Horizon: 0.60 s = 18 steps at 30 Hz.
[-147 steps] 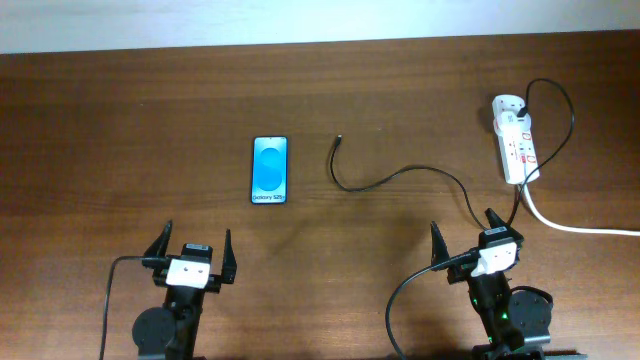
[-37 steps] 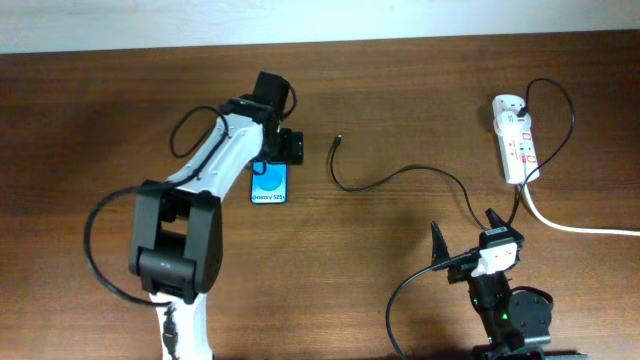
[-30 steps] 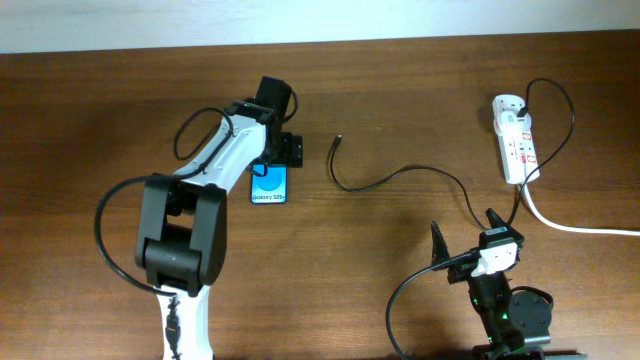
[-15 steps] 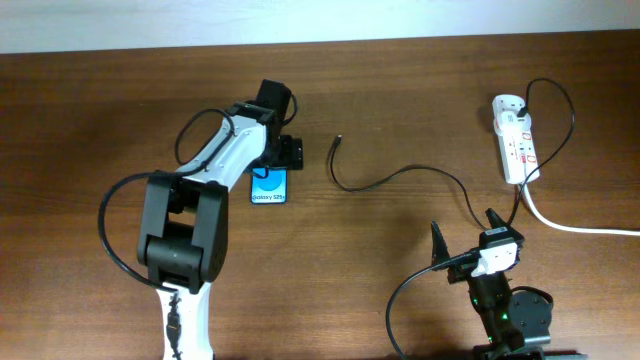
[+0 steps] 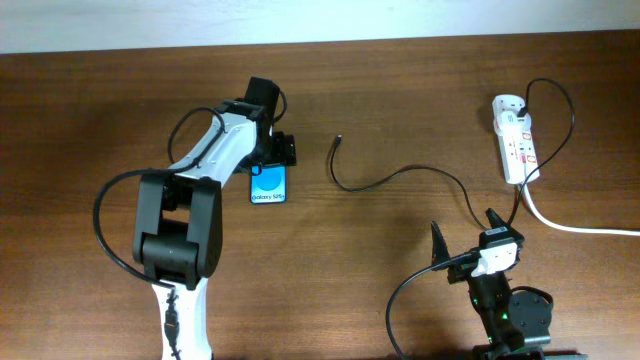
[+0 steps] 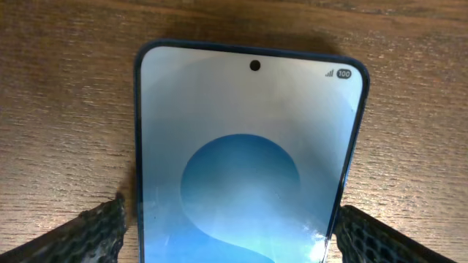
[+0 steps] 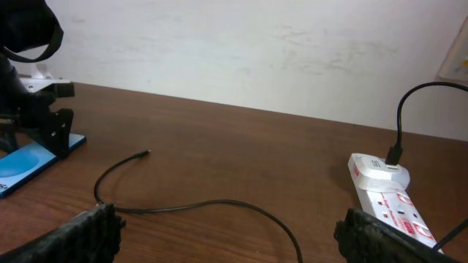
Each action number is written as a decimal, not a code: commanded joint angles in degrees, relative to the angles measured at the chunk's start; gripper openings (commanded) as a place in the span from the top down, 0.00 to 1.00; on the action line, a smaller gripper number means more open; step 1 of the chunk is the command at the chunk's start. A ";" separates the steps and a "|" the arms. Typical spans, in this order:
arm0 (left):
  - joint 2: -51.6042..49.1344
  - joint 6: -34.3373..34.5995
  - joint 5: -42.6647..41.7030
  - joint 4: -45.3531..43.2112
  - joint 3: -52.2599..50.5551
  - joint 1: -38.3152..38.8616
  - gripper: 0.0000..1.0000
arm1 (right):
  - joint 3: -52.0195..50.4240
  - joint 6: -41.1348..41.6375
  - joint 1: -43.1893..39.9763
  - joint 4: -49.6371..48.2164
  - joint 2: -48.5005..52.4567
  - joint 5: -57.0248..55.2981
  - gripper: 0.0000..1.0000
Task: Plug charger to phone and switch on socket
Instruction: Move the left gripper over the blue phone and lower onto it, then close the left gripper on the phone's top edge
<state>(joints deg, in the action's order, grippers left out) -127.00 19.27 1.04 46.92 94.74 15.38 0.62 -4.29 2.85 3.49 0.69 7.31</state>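
The phone [image 5: 268,188] lies flat on the table, blue screen up, and fills the left wrist view [image 6: 248,146]. My left gripper [image 5: 270,158] is low over its upper end, open, with one finger on each side of the phone [image 6: 232,237]. The charger [image 5: 395,175] is a thin black cable. Its free tip [image 5: 340,139] lies right of the phone, and its other end is plugged into the socket [image 5: 516,140] at the far right. My right gripper [image 5: 468,243] is open and empty near the front edge [image 7: 230,234].
A thick white cord [image 5: 575,227] runs from the socket to the right edge. The right wrist view shows the cable [image 7: 190,207], the socket [image 7: 391,201], the phone [image 7: 22,164] and a pale wall behind the table.
My left arm has reached out from its rest pose to the phone. Over the last second its gripper shifted slightly left over the phone's top end. The right arm has not moved.
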 commanded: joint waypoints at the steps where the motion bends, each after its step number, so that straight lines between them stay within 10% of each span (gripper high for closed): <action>1: -3.93 0.46 -4.76 -0.22 -0.20 -0.15 0.11 | -0.31 0.22 0.39 0.26 -0.50 -0.48 0.02; 18: -3.87 0.46 -4.74 10.93 11.52 -0.17 0.23 | -0.31 0.22 0.39 0.26 -0.50 -0.48 0.02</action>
<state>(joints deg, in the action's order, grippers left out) -130.43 19.33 -2.15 56.16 102.28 15.05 0.62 -4.29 2.85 3.49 0.69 7.31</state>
